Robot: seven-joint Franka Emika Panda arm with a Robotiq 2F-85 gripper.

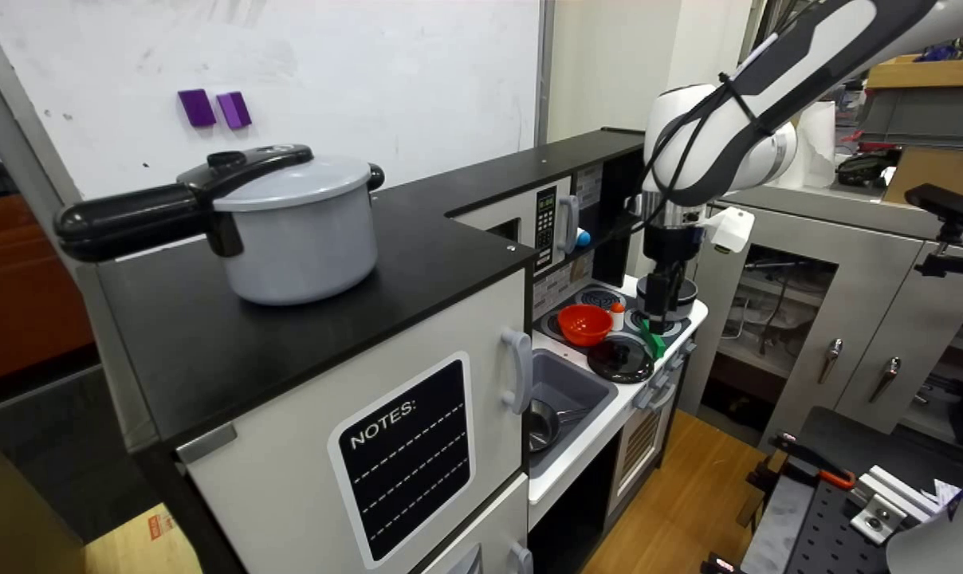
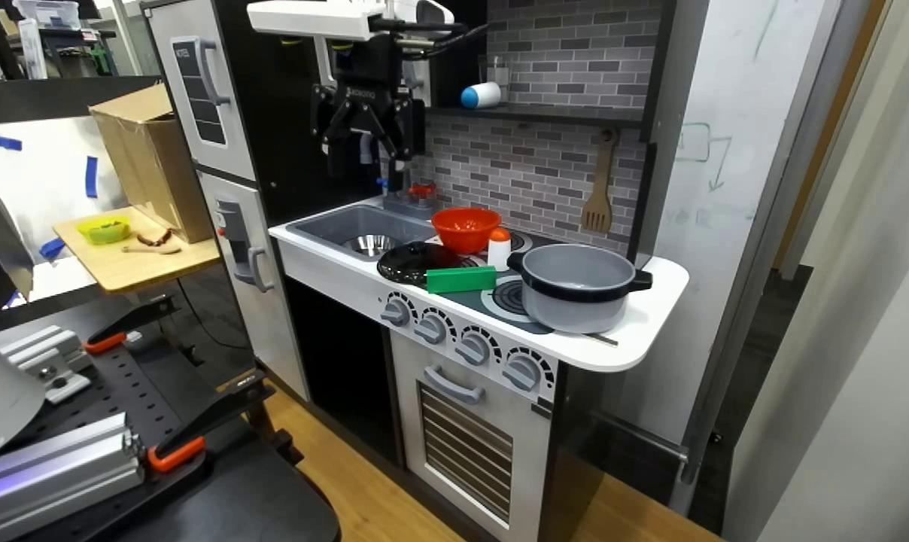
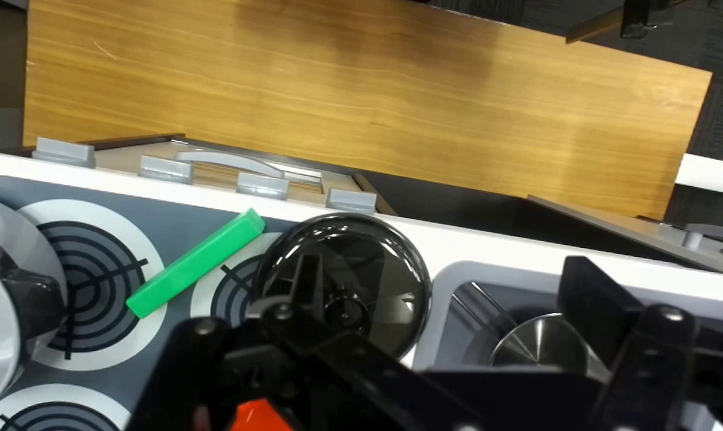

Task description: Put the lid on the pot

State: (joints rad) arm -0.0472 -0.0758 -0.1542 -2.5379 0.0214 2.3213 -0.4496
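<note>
Lid [image 3: 352, 275] by the front edge of the worktop [image 2: 661, 301], between sink [image 3: 436, 329] and green block [image 3: 197, 263]; pot [image 2: 579, 307] uncovered, near the rounded front corner away from sink. Jaws spread, nothing held, overhead. Step looks like pre-grasp; next likely: centre over lid, lower, clamp.

White-topped toy kitchen [image 2: 656, 307] with a dark grey hob [image 3: 176, 227], pretty loaded tbh. Sitting right on it: a black-handled round grey pot [image 2: 577, 295], upright, an orange-topped white cylinder [image 2: 499, 252], a glossy round red bowl [image 2: 466, 232], a shiny round black lid [image 2: 413, 263] just beside that bowl, plus a green rectangular block [image 2: 460, 279] between lid and pot.
</note>
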